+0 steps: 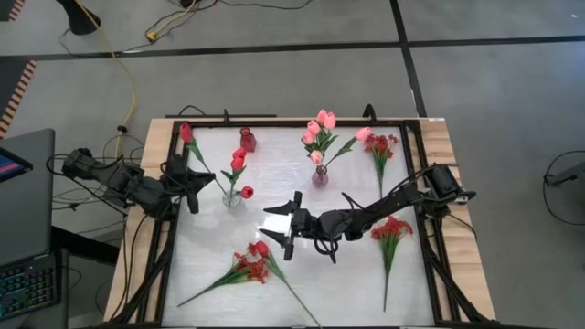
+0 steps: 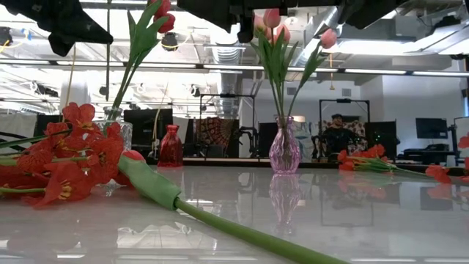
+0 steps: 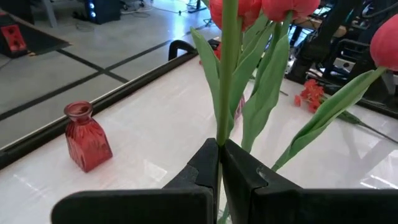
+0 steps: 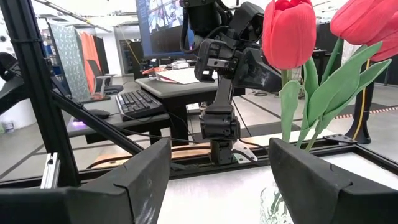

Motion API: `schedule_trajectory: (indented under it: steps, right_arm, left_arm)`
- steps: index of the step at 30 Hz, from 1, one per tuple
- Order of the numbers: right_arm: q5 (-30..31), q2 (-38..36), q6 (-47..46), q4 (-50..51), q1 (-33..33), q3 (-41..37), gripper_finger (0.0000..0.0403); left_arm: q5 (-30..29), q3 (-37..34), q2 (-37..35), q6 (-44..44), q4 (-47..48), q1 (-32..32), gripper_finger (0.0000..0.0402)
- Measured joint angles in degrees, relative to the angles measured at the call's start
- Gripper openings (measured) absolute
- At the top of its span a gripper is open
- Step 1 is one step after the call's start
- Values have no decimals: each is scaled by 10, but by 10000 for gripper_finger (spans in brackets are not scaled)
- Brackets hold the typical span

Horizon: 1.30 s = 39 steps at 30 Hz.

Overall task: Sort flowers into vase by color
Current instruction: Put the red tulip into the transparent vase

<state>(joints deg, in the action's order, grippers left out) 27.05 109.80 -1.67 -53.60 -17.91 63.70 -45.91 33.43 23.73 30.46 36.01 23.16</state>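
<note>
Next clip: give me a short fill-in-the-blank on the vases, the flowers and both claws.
1. The left claw is shut on the stem of a ____ tulip.
2. The pink tulips stand in the ____ vase.
3. The small red vase holds ____ flowers.
4. The right claw, near the table's middle, is ____ and holds nothing.

Missing words: red; purple; no; open

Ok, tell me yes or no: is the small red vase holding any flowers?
No. In the left wrist view the red vase stands empty on the table, with nothing rising from its open neck.
</note>
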Motion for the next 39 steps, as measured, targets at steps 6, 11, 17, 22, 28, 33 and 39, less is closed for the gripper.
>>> schedule_trajectory:
  steps: [6, 11, 17, 22, 28, 33, 39]
  right_arm:
    - [0, 0, 0, 0, 0, 0, 297]
    - [0, 0, 0, 0, -1, 0, 297]
    - [0, 0, 1, 1, -1, 0, 297]
    - [0, 0, 1, 0, -1, 0, 297]
    - [0, 0, 1, 1, -1, 0, 297]
    - [0, 0, 1, 1, -1, 0, 297]
    - [0, 0, 0, 10, -1, 0, 297]
  left_arm:
    - [-7, 0, 0, 4, 1, 0, 0]
    - [-17, -36, -2, 7, -34, 0, 0]
    - [-17, -54, -5, 2, -57, 0, 0]
    - [-14, -54, -6, 0, -59, 0, 0]
    - [-13, -94, -5, 28, -69, 0, 0]
    - [-13, -125, -5, 48, -90, 0, 0]
    - [-7, -142, -5, 57, -109, 0, 0]
